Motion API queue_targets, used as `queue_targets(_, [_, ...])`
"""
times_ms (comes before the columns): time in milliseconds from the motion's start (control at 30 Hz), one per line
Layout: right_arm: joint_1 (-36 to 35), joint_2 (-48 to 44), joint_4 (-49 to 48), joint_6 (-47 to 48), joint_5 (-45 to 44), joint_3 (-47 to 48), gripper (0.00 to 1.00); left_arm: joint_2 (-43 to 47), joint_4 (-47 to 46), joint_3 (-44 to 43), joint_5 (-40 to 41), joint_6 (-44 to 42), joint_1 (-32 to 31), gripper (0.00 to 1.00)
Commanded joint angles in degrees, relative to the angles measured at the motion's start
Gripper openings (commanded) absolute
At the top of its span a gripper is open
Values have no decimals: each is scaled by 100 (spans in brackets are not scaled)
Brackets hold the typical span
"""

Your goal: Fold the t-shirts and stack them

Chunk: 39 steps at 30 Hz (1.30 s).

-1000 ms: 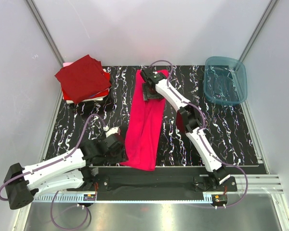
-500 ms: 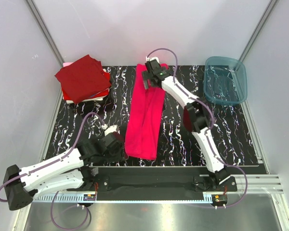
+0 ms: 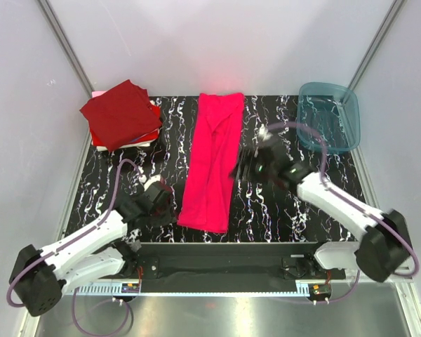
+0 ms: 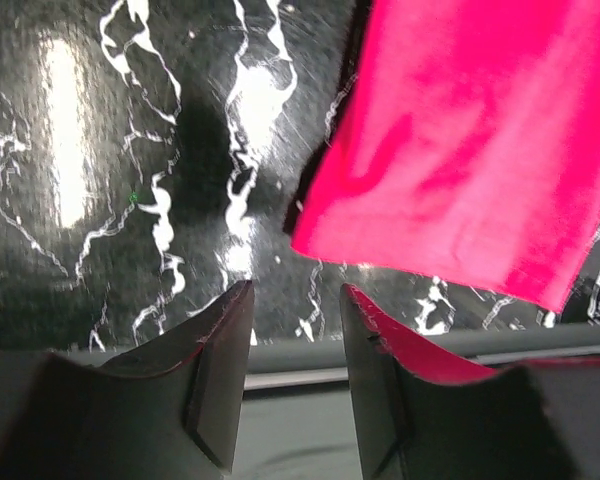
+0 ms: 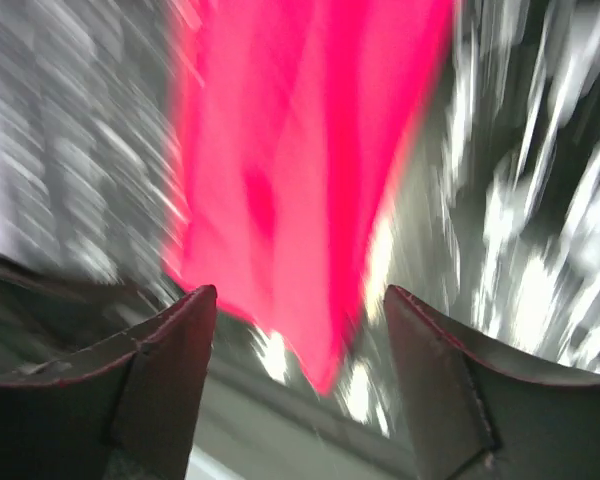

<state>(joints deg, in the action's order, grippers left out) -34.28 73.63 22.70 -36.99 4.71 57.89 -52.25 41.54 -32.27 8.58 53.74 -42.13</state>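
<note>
The left arm and the right arm share one build: smooth white link shells set between bulky black joint housings; thin purple cables loop loosely beside each arm; the jaws are dark grey wedges, a fine reddish line tracing their edges.

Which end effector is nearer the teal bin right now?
Right. The right end effector hangs over the table beside the pink t-shirt's right edge, near-left of the teal bin. The left end effector is across the shirt, by its near-left corner.
</note>
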Motion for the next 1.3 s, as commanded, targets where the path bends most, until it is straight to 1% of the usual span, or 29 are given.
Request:
queue_targets(0, [-587,179,-467,-1291,847,-1278,74,-136,-786,142,-225,-337,135,43])
queue_targets(33, [-832,152,-790,-1571,882,-1654,74,-163,-857,247,-251,-329,152,43])
queue_targets(100, [-1001,213,-1204,-1793,1075,-1929,72,-224,-1094,361,-356,-276,187,42])
queue_targets(233, [-1247,380,-1452,-2118,1014,-2351,70,-295,-1411,607,-489,-206,188,40])
queue_targets(333, [-1274,451,-1803,-2250,1023,-2554,70,-338,-1543,730,-471,-162,196,40])
queue_targets(533, [-1318,907,-2102,-2251,1076,-2476,67,-479,-1737,845,-506,-135,188,40])
queue_targets(567, [-1327,960,-2129,-2251,1085,-2467,62,-540,-1772,845,-506,-135,188,40])
queue_targets(633, [-1353,1074,-2173,-2251,1102,-2440,58,-628,-1825,863,-550,-127,188,39])
queue_targets(667, [-1353,1092,-2191,-2251,1111,-2449,53,-716,-1886,872,-559,-135,196,39])
queue_targets(733, [-1370,1119,-2217,-2251,1111,-2458,49,-847,-1921,846,-577,-144,196,39])
queue_targets(767, [-1371,1110,-2217,-2251,1111,-2458,44,-892,-1913,828,-577,-144,188,38])
queue_targets(833, [-1371,1145,-2217,-2233,1111,-2449,40,-901,-1913,810,-577,-144,188,38])
queue_targets(867, [-1371,1145,-2208,-2225,1120,-2449,36,-875,-1913,810,-577,-144,196,40])
queue_targets(967, [-1371,1189,-2208,-2198,1120,-2440,33,-708,-1930,898,-559,-127,196,49])
queue_targets(1033, [-1371,1198,-2208,-2181,1120,-2431,30,-716,-1930,898,-559,-126,188,49])
queue_targets(1067, [-1371,1189,-2217,-2172,1111,-2431,28,-743,-1930,881,-585,-126,196,47])
queue_targets(1167, [-1371,1110,-2217,-2172,1093,-2466,16,-813,-1974,872,-612,-144,188,33])
queue_targets(1200, [-1371,1058,-2217,-2163,1085,-2484,10,-822,-2000,872,-629,-170,188,23])
queue_targets(1233, [-1371,1040,-2217,-2163,1076,-2493,0,-839,-2009,872,-647,-179,188,17])
queue_targets(1267, [-1371,1014,-2200,-2154,1067,-2493,0,-840,-2009,872,-647,-179,188,10])
